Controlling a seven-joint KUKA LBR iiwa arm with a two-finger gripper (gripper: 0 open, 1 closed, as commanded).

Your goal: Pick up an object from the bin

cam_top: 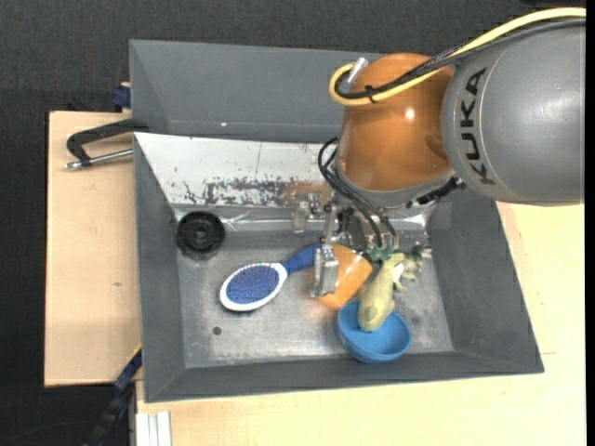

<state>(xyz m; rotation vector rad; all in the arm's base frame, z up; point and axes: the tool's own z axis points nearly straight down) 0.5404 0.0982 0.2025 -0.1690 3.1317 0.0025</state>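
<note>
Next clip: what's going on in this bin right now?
The robot's tool is down in the right half of the grey bin, right at an orange thing that lies beside a pale yellow banana-shaped piece and a blue bowl. A blue-and-white brush and a black round cap lie apart to the left. Nothing looks lifted yet.

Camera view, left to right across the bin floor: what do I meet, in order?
Black round cap, blue oval hairbrush, orange lump. Left out: the yellowish banana-shaped thing and the blue bowl, which overlap at the right end.
</note>
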